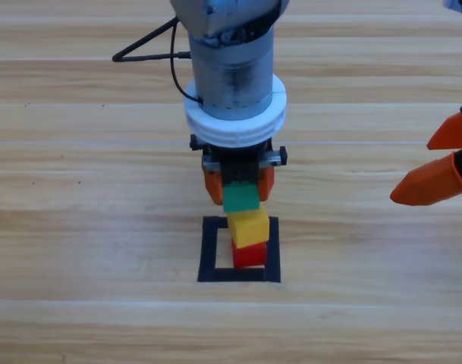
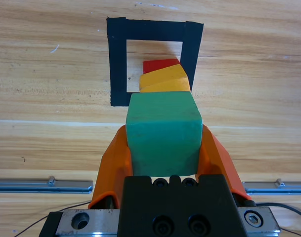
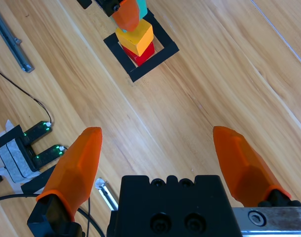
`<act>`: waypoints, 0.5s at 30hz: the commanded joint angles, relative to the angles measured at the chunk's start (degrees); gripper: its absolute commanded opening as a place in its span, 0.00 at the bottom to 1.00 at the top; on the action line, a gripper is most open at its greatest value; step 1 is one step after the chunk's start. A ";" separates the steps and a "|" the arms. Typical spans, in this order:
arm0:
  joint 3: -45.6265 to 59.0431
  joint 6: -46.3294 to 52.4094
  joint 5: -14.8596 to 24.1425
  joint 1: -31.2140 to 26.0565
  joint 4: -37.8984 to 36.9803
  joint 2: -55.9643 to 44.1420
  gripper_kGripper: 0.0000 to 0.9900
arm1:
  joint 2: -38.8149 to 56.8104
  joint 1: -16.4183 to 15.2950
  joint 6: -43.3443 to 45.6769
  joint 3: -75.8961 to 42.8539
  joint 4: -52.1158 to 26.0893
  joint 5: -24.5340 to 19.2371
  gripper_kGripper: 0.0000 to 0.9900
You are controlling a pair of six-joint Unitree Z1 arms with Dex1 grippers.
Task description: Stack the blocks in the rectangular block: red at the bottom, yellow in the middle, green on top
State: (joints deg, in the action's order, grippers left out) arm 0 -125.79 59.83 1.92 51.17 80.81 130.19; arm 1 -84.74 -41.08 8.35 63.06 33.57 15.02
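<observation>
The red (image 1: 250, 255) cube sits inside the rectangular block (image 1: 209, 250), a black tape outline, close to its right strip. The yellow (image 1: 249, 227) cube rests on it, twisted a little. My left gripper (image 1: 240, 199) hangs over the stack, shut on the green (image 1: 241, 199) cube, which sits just above and slightly behind yellow; I cannot tell whether they touch. The left wrist view shows green (image 2: 162, 133) between the jaws, with yellow (image 2: 165, 81), red (image 2: 160, 65) and the outline (image 2: 118, 64) beyond. My right gripper (image 1: 411, 171) waits open at the right edge.
A black cable (image 1: 147, 45) loops beside the left arm at the top. The right wrist view shows the open right gripper (image 3: 157, 131) and, far off, the stack (image 3: 135, 37), a metal rail (image 3: 12, 39) and a small device with green lights (image 3: 29, 148).
</observation>
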 commanded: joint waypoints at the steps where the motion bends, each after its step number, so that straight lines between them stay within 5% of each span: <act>1: -0.07 -1.30 -0.77 1.22 0.31 2.53 0.00 | -3.23 0.65 0.09 -0.48 -0.35 0.71 1.00; 15: 0.55 -4.02 -1.21 1.22 0.40 3.40 0.00 | -3.59 0.65 0.18 -0.48 -0.35 1.42 1.00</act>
State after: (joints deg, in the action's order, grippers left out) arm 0 -125.79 56.71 1.27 51.17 80.81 130.37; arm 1 -84.76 -41.08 8.35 63.06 33.57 15.48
